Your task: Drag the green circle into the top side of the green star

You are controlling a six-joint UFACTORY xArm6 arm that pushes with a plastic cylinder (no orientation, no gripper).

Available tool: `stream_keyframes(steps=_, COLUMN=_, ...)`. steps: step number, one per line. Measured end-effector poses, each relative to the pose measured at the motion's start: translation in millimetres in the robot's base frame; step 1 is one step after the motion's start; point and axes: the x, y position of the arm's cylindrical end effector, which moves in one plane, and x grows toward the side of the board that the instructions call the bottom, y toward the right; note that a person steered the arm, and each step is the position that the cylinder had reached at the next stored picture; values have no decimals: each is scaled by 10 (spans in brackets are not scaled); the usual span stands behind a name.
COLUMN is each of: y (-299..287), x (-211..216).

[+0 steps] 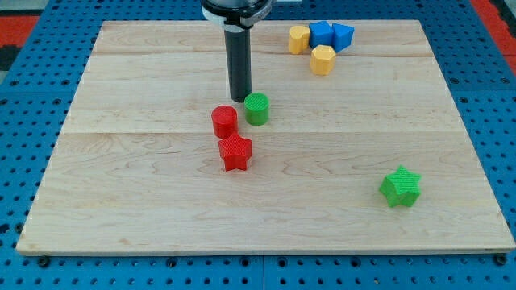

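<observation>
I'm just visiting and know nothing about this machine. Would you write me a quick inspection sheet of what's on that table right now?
Surface: wooden board on a blue perforated base.
Job's things: green circle near the board's middle; green star far off toward the view's bottom right.
Clutter: red circle and red star beside the green circle; two yellow blocks and two blue blocks clustered at the view's top.
Grippers: none; my tip sits just at the green circle's upper left edge.
Cables: nothing seen.
Surroundings: red strips at the top corners.
</observation>
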Motion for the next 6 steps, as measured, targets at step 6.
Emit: stream_keyframes(steps=6, y=1189, x=1172)
